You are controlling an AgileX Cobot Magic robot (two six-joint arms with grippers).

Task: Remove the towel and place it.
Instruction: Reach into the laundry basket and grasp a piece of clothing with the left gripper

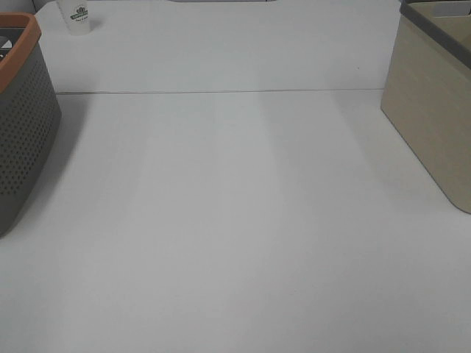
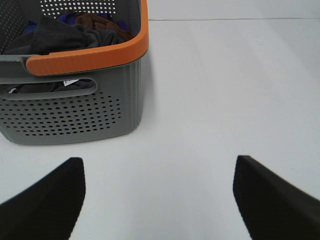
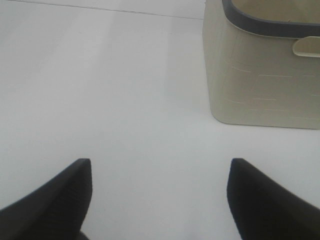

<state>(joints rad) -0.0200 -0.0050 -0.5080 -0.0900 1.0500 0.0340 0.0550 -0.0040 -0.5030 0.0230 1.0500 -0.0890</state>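
Note:
The dark charcoal-grey towel [image 2: 60, 37] lies bunched inside the grey perforated basket [image 2: 70, 117] with an orange rim; a small white tag [image 2: 71, 82] shows through the handle slot. The basket also stands at the left edge of the exterior high view [image 1: 22, 125]. My left gripper [image 2: 159, 172] is open and empty, above the table a short way in front of the basket. My right gripper [image 3: 160, 172] is open and empty, over bare table short of the beige bin [image 3: 265, 70]. Neither gripper shows in the exterior high view.
A beige bin with a dark grey rim [image 1: 434, 103] stands at the right. A white cup with a printed logo [image 1: 77, 16] stands at the back left. Blue and brown cloths [image 2: 95, 21] lie behind the towel in the basket. A seam [image 1: 221, 93] crosses the white table.

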